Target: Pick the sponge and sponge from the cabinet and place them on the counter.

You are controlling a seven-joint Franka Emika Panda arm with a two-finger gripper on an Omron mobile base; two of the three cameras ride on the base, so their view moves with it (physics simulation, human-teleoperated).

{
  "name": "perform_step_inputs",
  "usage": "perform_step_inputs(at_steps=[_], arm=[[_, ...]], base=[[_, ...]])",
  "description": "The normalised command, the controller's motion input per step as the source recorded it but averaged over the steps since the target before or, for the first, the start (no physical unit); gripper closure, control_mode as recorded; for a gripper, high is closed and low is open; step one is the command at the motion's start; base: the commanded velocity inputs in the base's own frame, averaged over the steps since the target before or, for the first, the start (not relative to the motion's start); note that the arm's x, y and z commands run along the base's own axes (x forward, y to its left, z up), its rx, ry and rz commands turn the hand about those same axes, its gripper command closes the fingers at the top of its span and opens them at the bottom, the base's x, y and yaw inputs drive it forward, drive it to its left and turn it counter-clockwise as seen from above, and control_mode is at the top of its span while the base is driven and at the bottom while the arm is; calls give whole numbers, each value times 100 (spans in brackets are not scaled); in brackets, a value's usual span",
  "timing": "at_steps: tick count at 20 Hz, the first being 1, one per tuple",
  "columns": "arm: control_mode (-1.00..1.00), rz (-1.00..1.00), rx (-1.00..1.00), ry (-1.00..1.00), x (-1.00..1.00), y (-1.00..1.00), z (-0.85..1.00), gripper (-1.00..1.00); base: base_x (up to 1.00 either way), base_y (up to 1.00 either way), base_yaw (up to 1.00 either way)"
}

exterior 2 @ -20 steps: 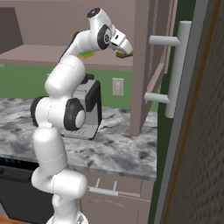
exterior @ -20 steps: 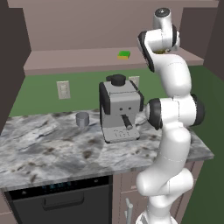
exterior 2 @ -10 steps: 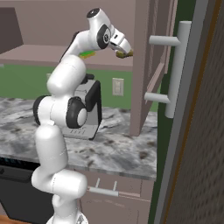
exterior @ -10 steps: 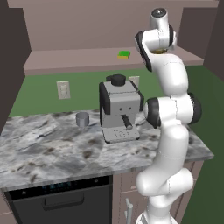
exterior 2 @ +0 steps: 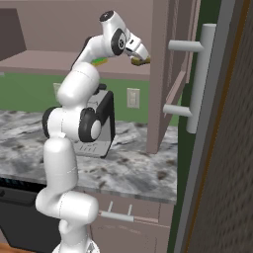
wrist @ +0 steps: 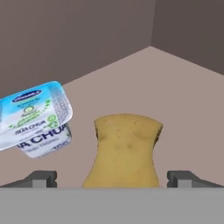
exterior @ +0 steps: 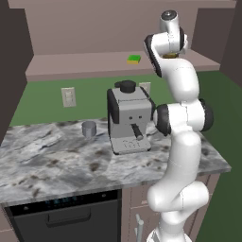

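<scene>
Inside the open cabinet (exterior: 85,64) a bright green sponge (exterior: 133,59) lies on the shelf, left of my raised arm. A tan sponge (wrist: 127,148) lies on the shelf floor straight ahead of my gripper (wrist: 113,179). It sits between the two spread fingertips (wrist: 43,178) with a gap on each side. The gripper (exterior 2: 141,58) is open and holds nothing. The same tan sponge (exterior 2: 142,61) shows as a brownish patch at the hand. The marble counter (exterior: 47,160) runs below.
A white cup with a blue-printed lid (wrist: 37,120) stands upright just left of the tan sponge. A coffee machine (exterior: 128,118) and a small grey cup (exterior: 89,128) stand on the counter. The cabinet door with its grey bar handle (exterior 2: 202,74) hangs open at the right.
The hand has shifted slightly on the shelf. The gripper stays open, and the sponges have not moved.
</scene>
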Motion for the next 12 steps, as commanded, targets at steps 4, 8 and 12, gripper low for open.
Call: perform_step_inputs(at_steps=[4, 8, 12], arm=[[-100, -1, 0, 0, 16, 0, -3, -100], [-100, -1, 0, 0, 13, 0, -3, -100], [-100, -1, 0, 0, 10, 0, -4, -100]], base=[[0, 0, 0], [0, 0, 0], [0, 0, 0]])
